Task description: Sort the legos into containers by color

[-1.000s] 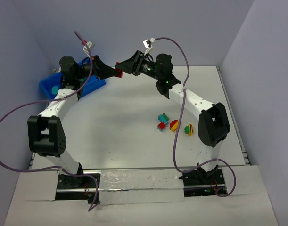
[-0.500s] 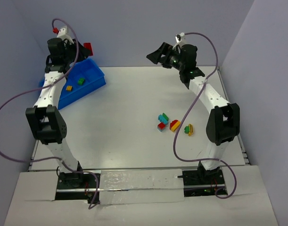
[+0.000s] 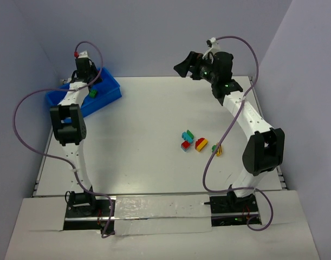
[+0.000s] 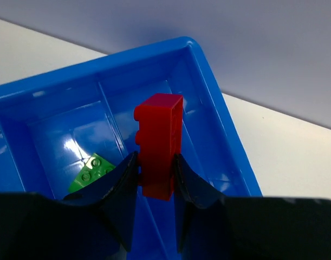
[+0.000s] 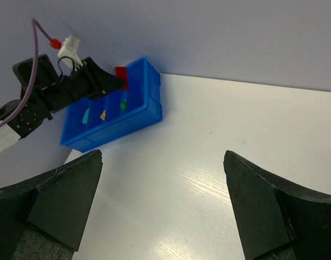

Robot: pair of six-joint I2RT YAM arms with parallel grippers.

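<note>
Now left claw (image 4: 154, 165), clamping the red lego (image 4: 160, 130), has reached the bin (image 4: 211, 89); right claw (image 5: 162, 173) gapes.

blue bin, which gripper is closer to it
Left. The left gripper hangs over the blue bin, gripping a red brick; the right gripper is open, well off across the table.

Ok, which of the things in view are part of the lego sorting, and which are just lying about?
Part of the job: red brick gripped by the left end effector over the blue bin; green brick inside it; loose bricks on the table; open right end effector.
Just there: purple cables; shiny tape strip along the near edge.
</note>
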